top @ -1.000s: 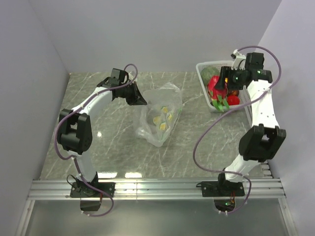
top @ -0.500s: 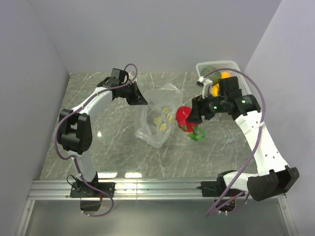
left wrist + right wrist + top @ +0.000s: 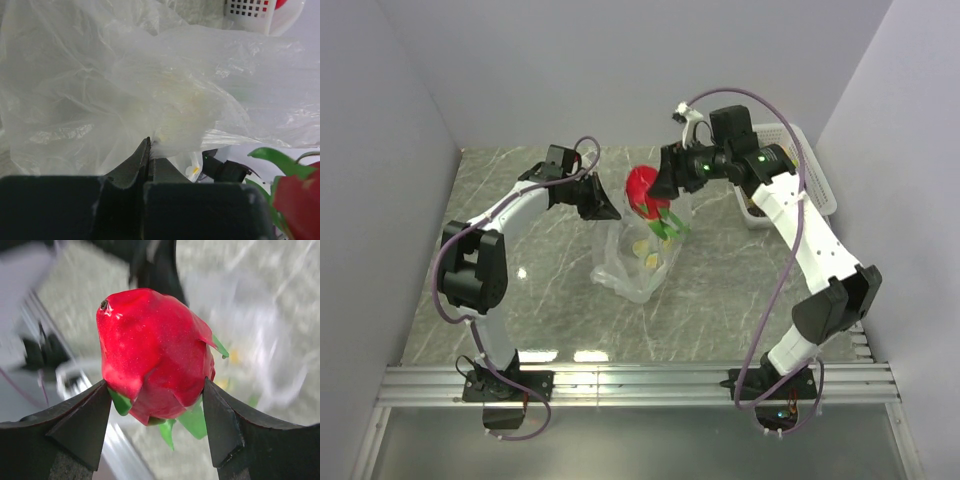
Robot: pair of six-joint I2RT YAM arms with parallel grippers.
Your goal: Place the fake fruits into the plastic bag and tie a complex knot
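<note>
Film at the rim of the bag [image 3: 638, 262] was clamped between the shut fingers of the left gripper [image 3: 150, 148], apparently to keep the mouth raised and open for loading. The right gripper [image 3: 155, 385] was closed on a red fruit [image 3: 640, 186] with green leaves and held it over the bag's raised end, seemingly positioned for release. Counted: one bag on the table [image 3: 720, 290], one fruit in hand, a few yellow pieces visible inside the bag, and one basket [image 3: 817, 190] at the far right, its contents mostly hidden.
</note>
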